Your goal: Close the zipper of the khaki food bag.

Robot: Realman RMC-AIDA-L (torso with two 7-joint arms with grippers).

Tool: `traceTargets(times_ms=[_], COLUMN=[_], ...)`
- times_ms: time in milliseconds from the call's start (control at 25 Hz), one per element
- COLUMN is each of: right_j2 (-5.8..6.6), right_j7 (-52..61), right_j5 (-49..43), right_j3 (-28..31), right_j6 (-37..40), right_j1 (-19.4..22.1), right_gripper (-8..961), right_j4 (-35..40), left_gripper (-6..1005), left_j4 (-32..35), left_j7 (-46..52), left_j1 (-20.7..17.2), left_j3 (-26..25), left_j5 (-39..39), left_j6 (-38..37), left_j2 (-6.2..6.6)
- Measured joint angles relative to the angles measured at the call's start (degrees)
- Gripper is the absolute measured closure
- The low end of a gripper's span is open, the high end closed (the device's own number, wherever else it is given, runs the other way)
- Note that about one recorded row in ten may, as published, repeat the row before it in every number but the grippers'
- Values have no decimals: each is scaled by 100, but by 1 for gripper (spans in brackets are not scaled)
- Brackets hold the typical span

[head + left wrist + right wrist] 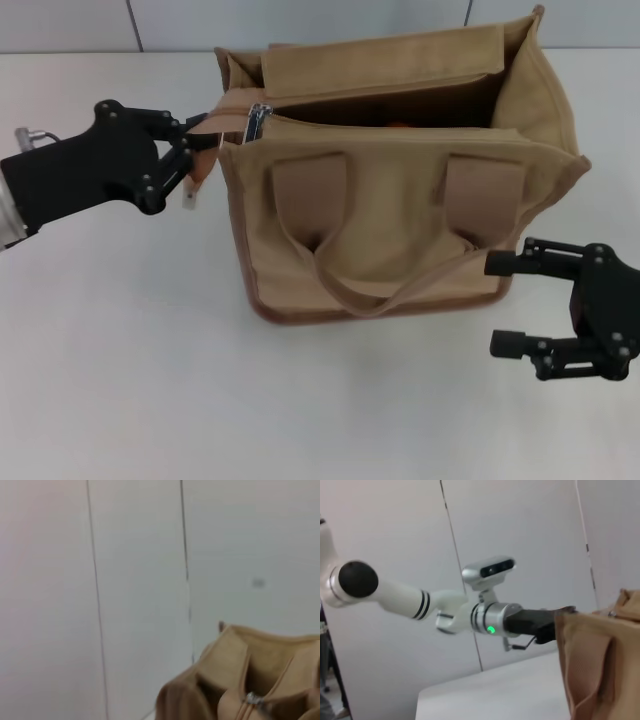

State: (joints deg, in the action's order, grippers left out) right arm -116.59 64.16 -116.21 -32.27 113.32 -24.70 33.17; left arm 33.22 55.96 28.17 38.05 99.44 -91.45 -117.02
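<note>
The khaki food bag [390,230] stands in the middle of the table with its top open. The zipper [380,120] runs along the top, and its silver pull tab [258,114] sits at the bag's left end. My left gripper [196,150] is at that left end, just beside the pull tab, closing on a brown fabric tab [203,172] of the bag. My right gripper [508,304] is open and empty at the bag's lower right corner, close to it. The bag [250,680] and pull tab [251,698] also show in the left wrist view.
Something orange [400,125] shows inside the bag. One loop handle hangs down the bag's front. The white table [130,350] spreads around it, with a panelled wall [300,20] behind. The right wrist view shows my left arm [485,615] behind the bag [597,665].
</note>
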Motion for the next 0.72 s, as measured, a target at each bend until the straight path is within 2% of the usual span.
traceTargets(times_ms=[160,280,440,720], right_j2=[-9,-10,5,39], right_j7=[16,248,895,1825], right_j5=[7,10,173,777], right_j3=[295,479,675,689], right_j6=[178,400,659,670], right_j1=[-74,-215,-427,-554], right_gripper=[135,135,135,135], right_j4=[-188,-324,-332,-292], left_gripper=[893,980,980,980], left_j4=[0,0,-20,-188], left_j7=[2,2,54,427], left_j1=[-18,50,231,699], left_j3=[0,1,10,52], left_j5=[-147,-172,-363,-388], left_j6=[-432,-601,-688,-385], left_j2=[18,-46,-137,-148])
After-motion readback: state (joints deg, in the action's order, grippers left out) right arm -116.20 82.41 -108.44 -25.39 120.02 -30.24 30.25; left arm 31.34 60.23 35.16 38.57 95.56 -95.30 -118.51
